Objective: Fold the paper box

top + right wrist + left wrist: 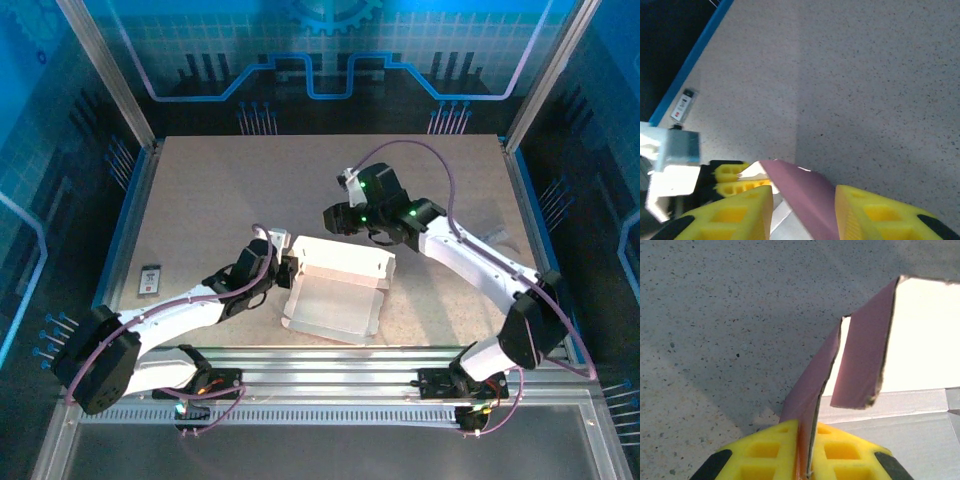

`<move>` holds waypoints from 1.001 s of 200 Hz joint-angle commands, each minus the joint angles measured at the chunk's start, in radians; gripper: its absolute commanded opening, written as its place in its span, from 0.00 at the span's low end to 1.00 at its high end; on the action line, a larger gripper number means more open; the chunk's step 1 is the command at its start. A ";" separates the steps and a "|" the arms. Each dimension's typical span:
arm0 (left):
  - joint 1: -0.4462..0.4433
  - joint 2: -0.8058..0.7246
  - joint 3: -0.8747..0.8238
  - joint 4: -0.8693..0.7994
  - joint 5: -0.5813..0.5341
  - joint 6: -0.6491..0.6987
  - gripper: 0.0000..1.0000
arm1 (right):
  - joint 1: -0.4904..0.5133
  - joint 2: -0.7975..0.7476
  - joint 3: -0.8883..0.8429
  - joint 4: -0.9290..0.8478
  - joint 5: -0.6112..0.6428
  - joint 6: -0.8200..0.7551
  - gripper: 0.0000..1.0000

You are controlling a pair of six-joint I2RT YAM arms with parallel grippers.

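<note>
The paper box (335,290) lies mid-table, partly raised, its pale inner face up and its pink outer face (805,195) towards the far side. My left gripper (290,262) is at the box's left end. In the left wrist view its yellow fingers (807,450) are shut on a thin pink side flap (812,390), and a second pink flap (865,355) hangs free beside it. My right gripper (345,218) hovers over the box's far wall. It stands open (802,210), with the pink wall's edge still below its spread fingers (740,215).
A small white card-like object (150,278) lies near the table's left edge, also seen in the right wrist view (682,105). Blue-edged frame rails (125,215) bound the speckled table (250,180). Bare tabletop stretches beyond the box towards the back.
</note>
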 commanded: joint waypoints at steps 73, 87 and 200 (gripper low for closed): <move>-0.098 0.059 0.058 -0.054 -0.164 0.010 0.14 | 0.001 0.116 -0.010 0.036 -0.136 -0.066 0.39; -0.102 0.061 0.060 -0.051 -0.163 0.010 0.14 | 0.005 0.117 -0.021 0.041 -0.140 -0.070 0.39; -0.111 0.073 0.084 -0.062 -0.151 0.019 0.15 | 0.047 0.136 -0.076 0.061 -0.099 -0.102 0.44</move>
